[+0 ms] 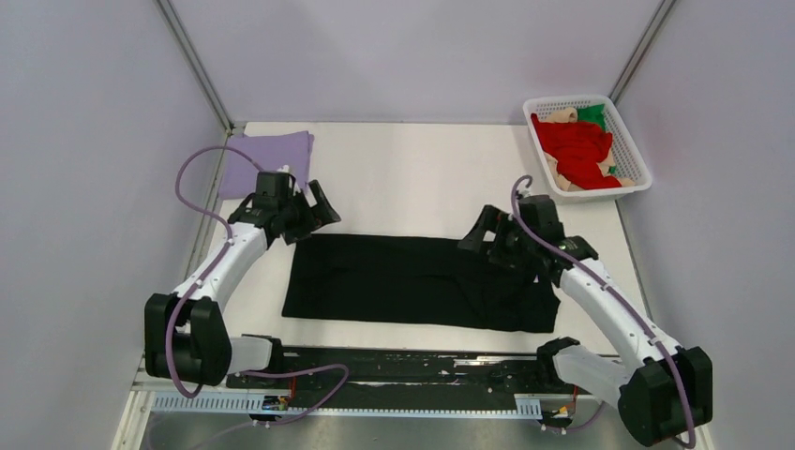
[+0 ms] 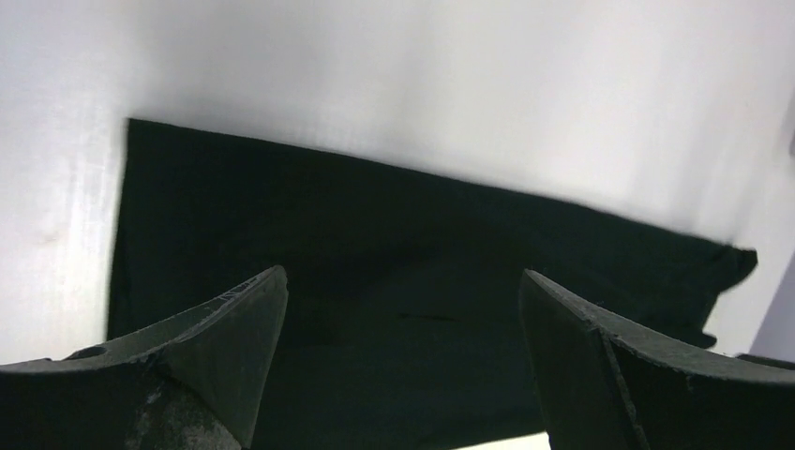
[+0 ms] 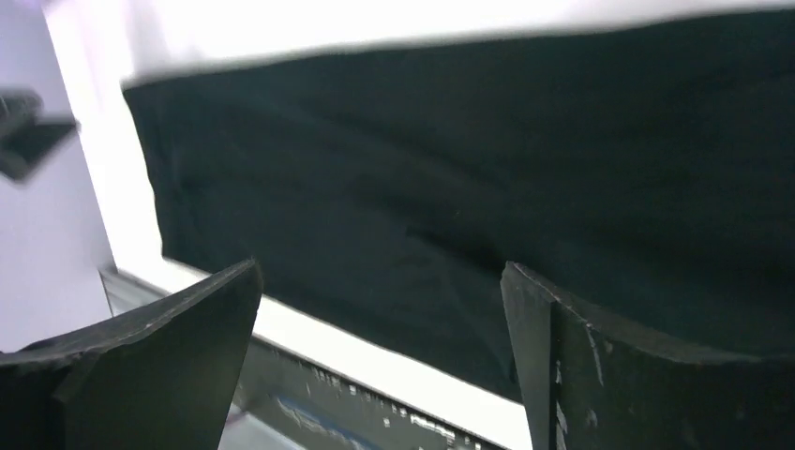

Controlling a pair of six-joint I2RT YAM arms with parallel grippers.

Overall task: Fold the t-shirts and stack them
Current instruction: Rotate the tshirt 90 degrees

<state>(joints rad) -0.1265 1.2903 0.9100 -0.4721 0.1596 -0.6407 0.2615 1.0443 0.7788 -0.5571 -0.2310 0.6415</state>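
A large black t-shirt [image 1: 403, 279] lies flat as a wide band across the middle of the table; it also fills the left wrist view [image 2: 394, 272] and the right wrist view [image 3: 487, 159]. My left gripper [image 1: 312, 214] is open and empty, above the shirt's far left corner. My right gripper [image 1: 487, 239] is open and empty, above the shirt's far right edge. A folded lavender t-shirt [image 1: 267, 150] lies at the far left. Red [image 1: 581, 150], green [image 1: 594, 114] and beige [image 1: 563, 116] shirts lie bunched in the basket.
The white lattice basket [image 1: 634, 150] stands at the far right corner. Grey walls close in the table on three sides. A black and metal rail [image 1: 394, 370] runs along the near edge between the arm bases.
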